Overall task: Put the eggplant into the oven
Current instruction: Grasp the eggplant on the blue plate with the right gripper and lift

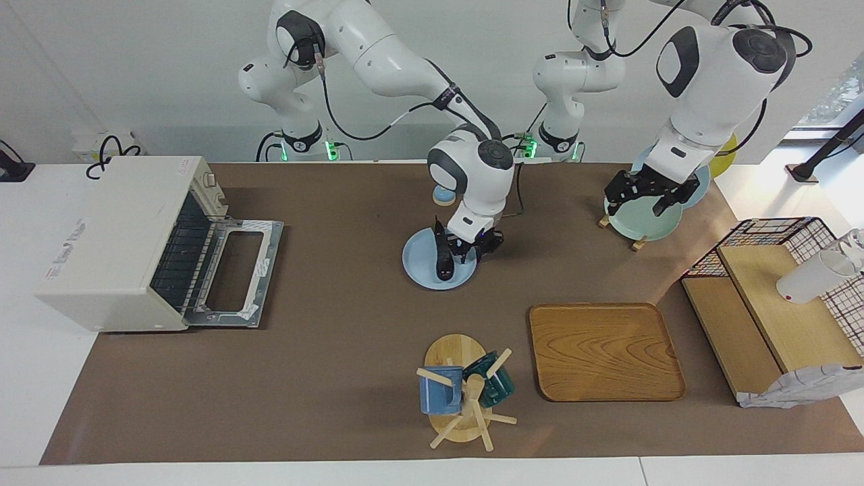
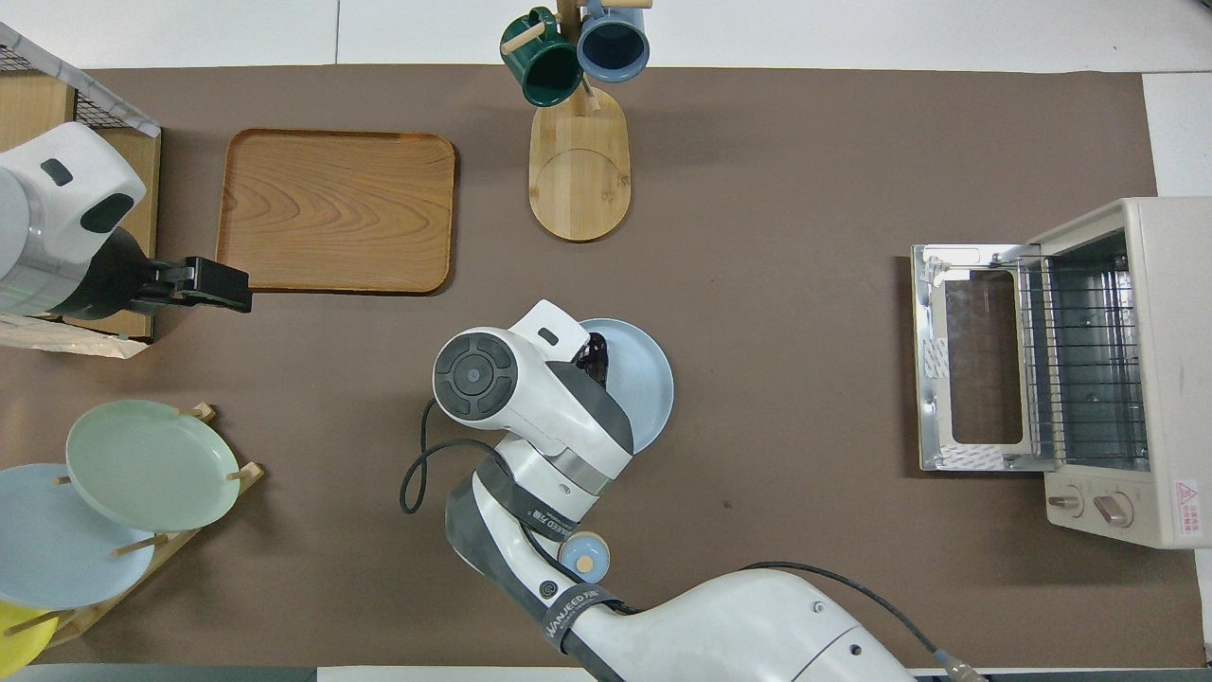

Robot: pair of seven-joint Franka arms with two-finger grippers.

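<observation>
The dark purple eggplant (image 1: 443,255) lies on a light blue plate (image 1: 422,266) in the middle of the table; in the overhead view only a dark bit of the eggplant (image 2: 595,354) shows on the plate (image 2: 649,384) beside the arm. My right gripper (image 1: 464,248) is low over the plate, right beside the eggplant, and its wrist hides the contact. The off-white oven (image 1: 115,236) stands at the right arm's end of the table with its door (image 1: 233,273) dropped open and the rack (image 2: 1079,369) showing. My left gripper (image 1: 646,197) waits high up near the wooden tray.
A wooden tray (image 1: 604,351) and a mug tree (image 1: 462,391) with two mugs stand farther from the robots than the plate. A plate rack (image 1: 644,219), a wire and wood shelf (image 1: 776,304) and a small blue dish (image 1: 443,196) are also here.
</observation>
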